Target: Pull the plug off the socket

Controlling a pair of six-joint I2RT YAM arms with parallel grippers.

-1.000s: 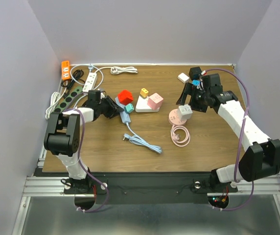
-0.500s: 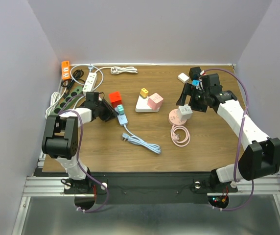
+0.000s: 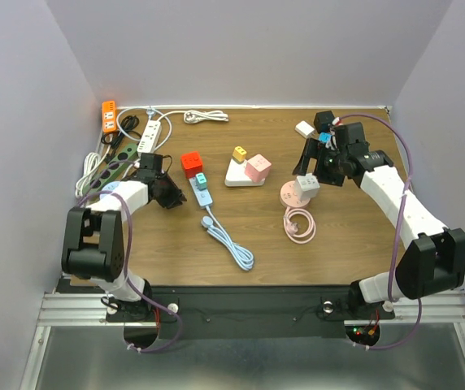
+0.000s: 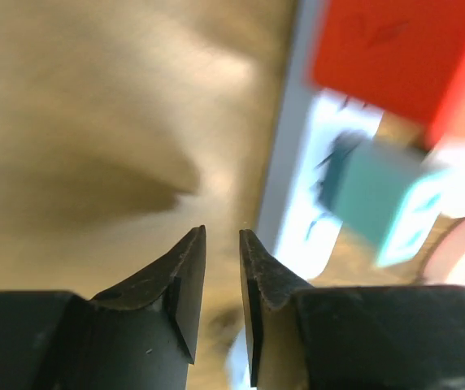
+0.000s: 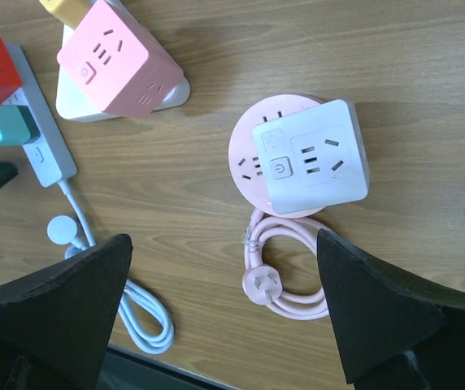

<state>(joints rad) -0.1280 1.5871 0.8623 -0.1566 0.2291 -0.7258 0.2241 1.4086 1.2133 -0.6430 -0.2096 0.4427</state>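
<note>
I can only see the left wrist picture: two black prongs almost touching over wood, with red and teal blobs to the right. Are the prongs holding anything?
Observer: No. From above, the left pincer is empty, over bare wood just left of a light blue power strip.
Visitor: And the blobs?
Observer: A red cube adapter and a teal plug, both plugged into that strip.
Visitor: Is there another arm?
Observer: Yes. The right pincer hangs wide open above a white cube socket on a pink round base.
</note>
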